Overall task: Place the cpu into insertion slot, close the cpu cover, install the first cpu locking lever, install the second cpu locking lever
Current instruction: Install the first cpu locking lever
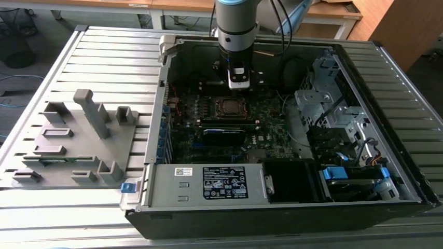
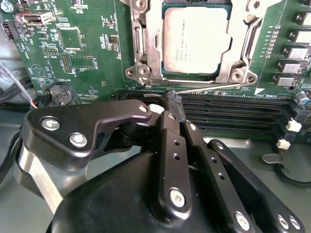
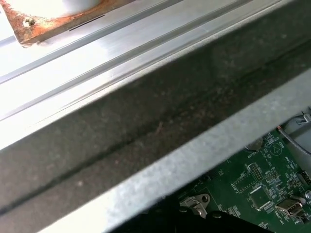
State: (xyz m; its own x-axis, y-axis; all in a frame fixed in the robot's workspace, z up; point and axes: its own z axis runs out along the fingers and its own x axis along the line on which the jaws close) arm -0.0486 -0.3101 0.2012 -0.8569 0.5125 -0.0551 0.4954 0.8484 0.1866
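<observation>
In the exterior view an open desktop computer case (image 1: 277,135) lies on its side on a slatted metal bench (image 1: 104,57), with a grey plastic fixture (image 1: 76,140) standing on the bench toward the exterior view's left of the case. The arm reaches down into the case, and its gripper (image 1: 238,85) hangs over the green motherboard (image 1: 221,129), just beyond the insertion slot (image 1: 227,106) on the far side from the camera. In the second wrist view the cpu (image 2: 195,40), its dull grey metallic top facing up, sits seated in the insertion slot, and the cpu cover (image 2: 153,43), a silvery frame with a square window, lies flat around the chip's edges. A thin silvery locking lever (image 2: 209,89) runs along the edge of the socket nearest the fingers (image 2: 176,104), between the socket and the long black memory slots (image 2: 233,109). The black fingers stand pressed close together with no gap showing between them, and their tip sits right at one end of that lever; whether the tip touches the lever cannot be told. The cpu lies just beyond the fingertips, apart from them. In the first wrist view the grey metal wall of the case (image 3: 160,131) crosses the frame, with a corner of the motherboard beside it.
</observation>
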